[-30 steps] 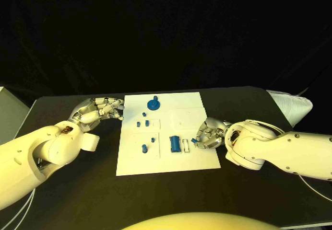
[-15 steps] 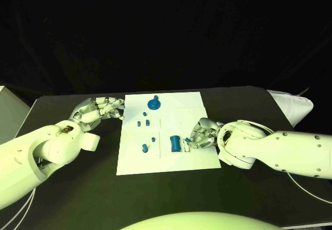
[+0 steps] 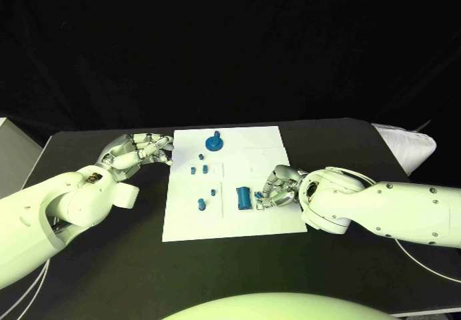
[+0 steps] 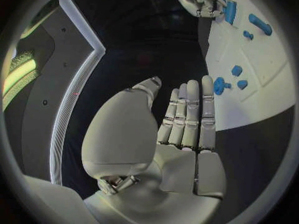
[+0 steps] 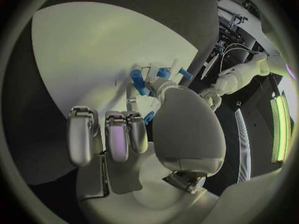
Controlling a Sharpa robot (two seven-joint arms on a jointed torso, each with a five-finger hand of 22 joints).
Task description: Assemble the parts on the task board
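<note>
The white task board (image 3: 230,223) lies mid-table. On it are a round blue part (image 3: 213,142) at the far end, several small blue parts (image 3: 198,171) down its left side, and a larger blue block (image 3: 244,198) near the middle. My right hand (image 3: 278,189) hangs over the board's right side with curled fingers. Its fingertips are at a small blue part (image 3: 259,196) beside the block. In the right wrist view a blue sliver (image 5: 149,117) shows between thumb and finger; the part is gripped. My left hand (image 3: 139,152) hovers off the board's far left corner, fingers (image 4: 190,114) partly curled, holding nothing.
A white bundle (image 3: 408,150) sits at the table's right edge and a pale box (image 3: 12,160) stands past its left edge. Bare black table (image 3: 115,260) surrounds the board. The left wrist view shows the board (image 4: 261,99) and my right hand (image 4: 199,0) beyond it.
My right hand has moved left over the board, bringing the small blue part toward the blue block. The left hand has stayed put.
</note>
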